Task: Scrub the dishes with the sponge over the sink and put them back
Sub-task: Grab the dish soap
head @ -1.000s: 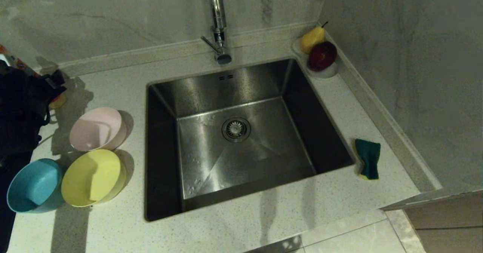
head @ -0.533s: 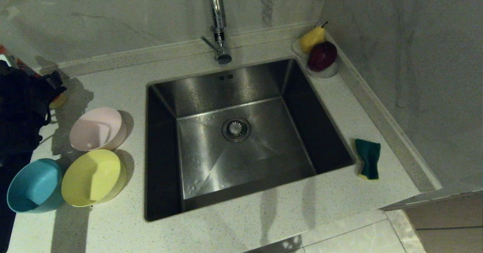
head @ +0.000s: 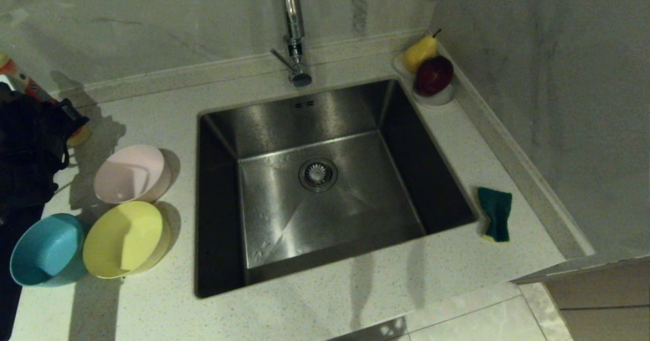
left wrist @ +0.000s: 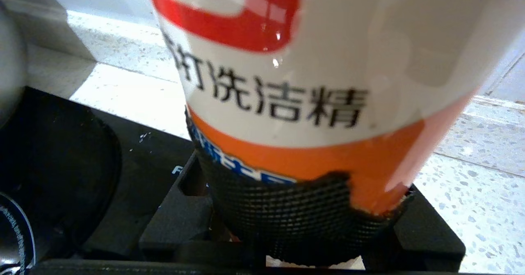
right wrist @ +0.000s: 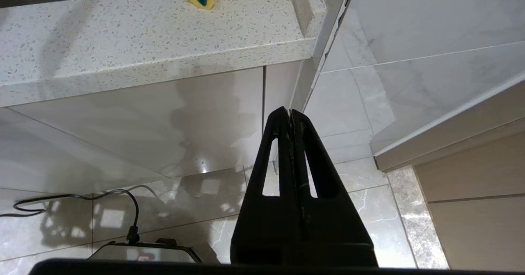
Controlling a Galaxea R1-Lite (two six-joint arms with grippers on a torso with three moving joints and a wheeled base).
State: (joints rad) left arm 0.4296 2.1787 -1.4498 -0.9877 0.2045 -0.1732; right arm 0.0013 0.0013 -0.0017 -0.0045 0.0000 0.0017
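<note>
Left gripper point(left wrist: 303, 226) grips the detergent bottle point(left wrist: 287, 82).
Right gripper point(right wrist: 291, 115) hangs clenched, empty, in front of the counter point(right wrist: 143, 33).

i see a steel sink point(head: 325, 188) set in a pale speckled bench point(head: 355, 300). left of it sit a pink bowl point(head: 132, 174), a yellow bowl point(head: 124, 239) and a blue bowl point(head: 46, 249); a green sponge point(head: 496, 213) lies right of it. my left arm point(head: 28, 153) is at the far left edge.

Dim head view, soft shadows beside bowls point(head: 129, 193), blurred bottle point(left wrist: 311, 82) close-up
</note>
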